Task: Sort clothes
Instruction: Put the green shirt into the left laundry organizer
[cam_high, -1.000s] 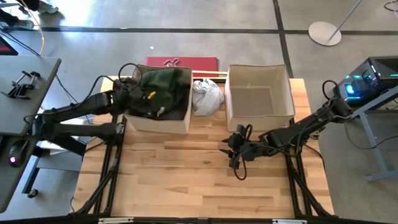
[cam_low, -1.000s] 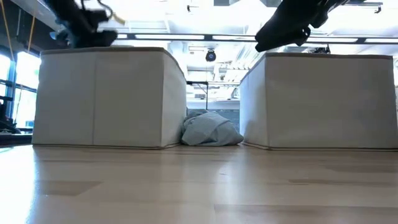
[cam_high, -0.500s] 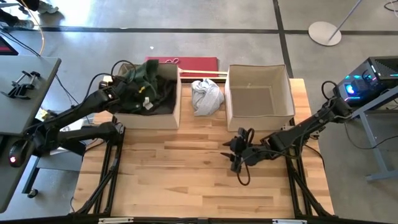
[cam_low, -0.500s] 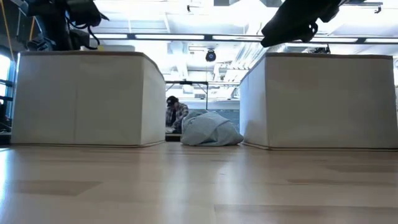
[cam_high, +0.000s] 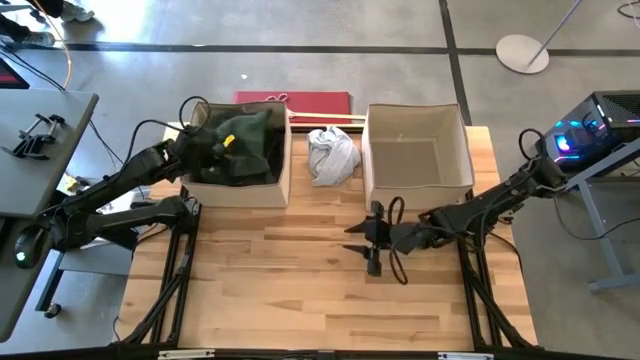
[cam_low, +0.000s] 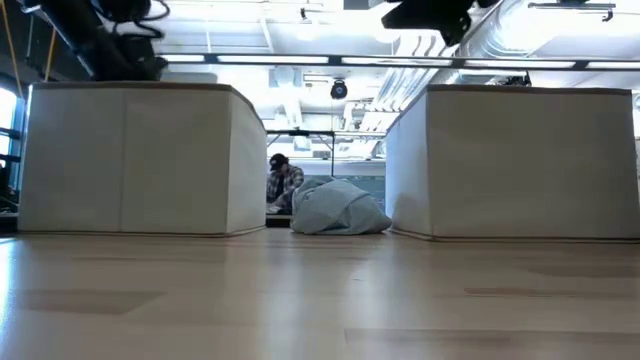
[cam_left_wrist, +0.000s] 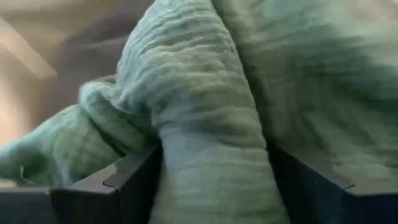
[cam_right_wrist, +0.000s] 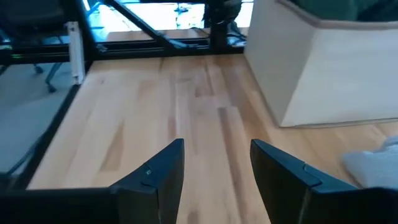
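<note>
A dark green garment (cam_high: 243, 140) lies heaped in the left beige box (cam_high: 283, 172), over a darker one (cam_high: 232, 172). My left gripper (cam_high: 208, 141) is over that box's left part, open, with a fold of the green cloth (cam_left_wrist: 208, 124) between its fingers. A light grey-white garment (cam_high: 332, 155) rests bunched on the table between the two boxes (cam_low: 338, 210). My right gripper (cam_high: 363, 240) hangs open above the bare table in front of the right box (cam_high: 467, 150), nothing between its fingers (cam_right_wrist: 216, 168). My left gripper is open around a thick fold of the dark green garment (cam_left_wrist: 211, 168). The fold fills the gap and lies against the inner sides of both fingers (cam_left_wrist: 134, 180). The garment rests in the left box. From which side the fingers come, I cannot tell.
The right box shows a bare floor (cam_high: 405, 160). A red mat (cam_high: 292, 101) lies beyond the table's far edge. Bare wooden table (cam_high: 300, 290) spreads in front of both boxes. A person in plaid (cam_low: 284, 182) shows in the room behind the gap between the boxes.
My left gripper has come down with the green garment. The left box has slid toward the table's far-left corner and squared up, and the garment has sunk lower into it. My right gripper has risen and drifted toward the table's left edge.
</note>
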